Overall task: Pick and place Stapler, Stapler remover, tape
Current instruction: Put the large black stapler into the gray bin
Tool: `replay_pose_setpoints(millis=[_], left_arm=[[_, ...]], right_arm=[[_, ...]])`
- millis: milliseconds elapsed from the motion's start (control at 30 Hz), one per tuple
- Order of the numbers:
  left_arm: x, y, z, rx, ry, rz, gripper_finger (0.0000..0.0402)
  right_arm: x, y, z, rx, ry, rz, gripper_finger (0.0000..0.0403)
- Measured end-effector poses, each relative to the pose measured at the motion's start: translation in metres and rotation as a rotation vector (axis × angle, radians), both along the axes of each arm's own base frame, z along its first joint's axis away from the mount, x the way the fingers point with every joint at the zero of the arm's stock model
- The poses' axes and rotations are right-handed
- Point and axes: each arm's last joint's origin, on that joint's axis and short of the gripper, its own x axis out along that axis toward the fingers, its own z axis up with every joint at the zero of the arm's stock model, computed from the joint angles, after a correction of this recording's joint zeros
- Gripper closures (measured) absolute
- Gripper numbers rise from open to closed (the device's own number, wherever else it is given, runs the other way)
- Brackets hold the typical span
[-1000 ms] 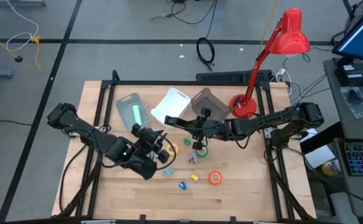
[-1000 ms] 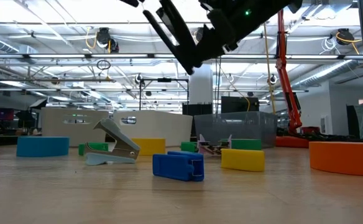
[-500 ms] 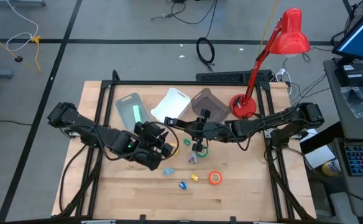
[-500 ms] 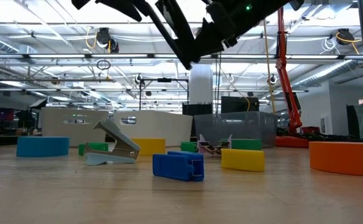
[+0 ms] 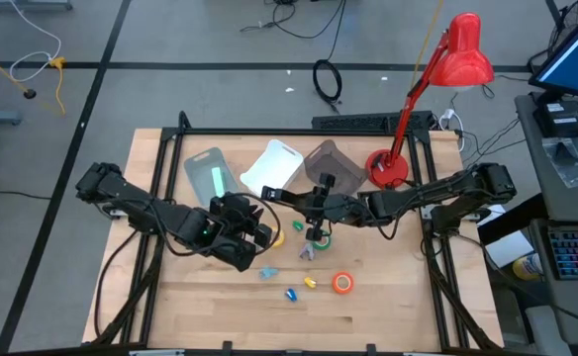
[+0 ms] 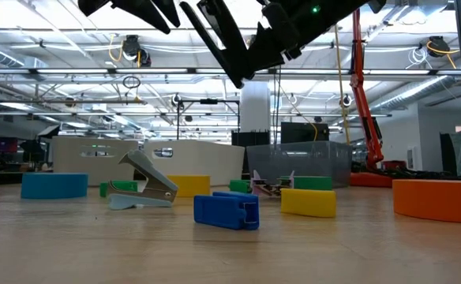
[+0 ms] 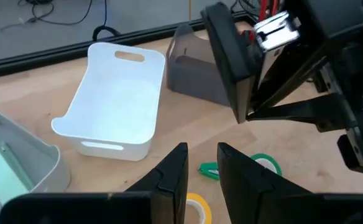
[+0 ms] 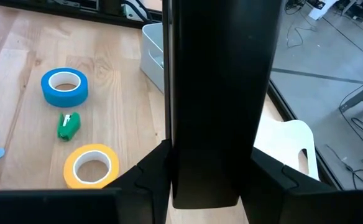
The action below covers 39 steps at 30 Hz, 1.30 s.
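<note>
While the right tool clamps what looks like a black stapler, the left tool hovers slightly parted.

Four tape rolls – three bins – three mini staplers, one black stapler, one red lamp.

Legible text, labels, brands, numbers, signs: none. Nothing readable on the tabletop, the objects lying on it, the arms, or the room fittings behind in any view.
</note>
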Motion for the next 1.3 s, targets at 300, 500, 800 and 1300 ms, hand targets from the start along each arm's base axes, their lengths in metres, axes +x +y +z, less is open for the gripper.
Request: replay_pose_setpoints(millis=[300,500,800,1300], left_arm=[[0.003,0.004,-0.001,-0.056,0.009,-0.005,0.0313],[0.003,0.005,-0.001,-0.078,0.022,-0.011,0.0314],[0.001,0.006,-0.002,-0.083,0.031,0.009,0.0313],[0.003,0.012,-0.002,-0.100,0.000,0.053,0.0168]], right_arm=[[0.000,0.000,0.000,0.001,-0.001,-0.004,0.0265],[0.000,0.000,0.000,0.001,-0.001,-0.004,0.0265],[0.000,-0.001,0.000,0.001,-0.001,-0.005,0.0265],[0.000,-0.001,0.000,0.001,-0.001,-0.006,0.0265]])
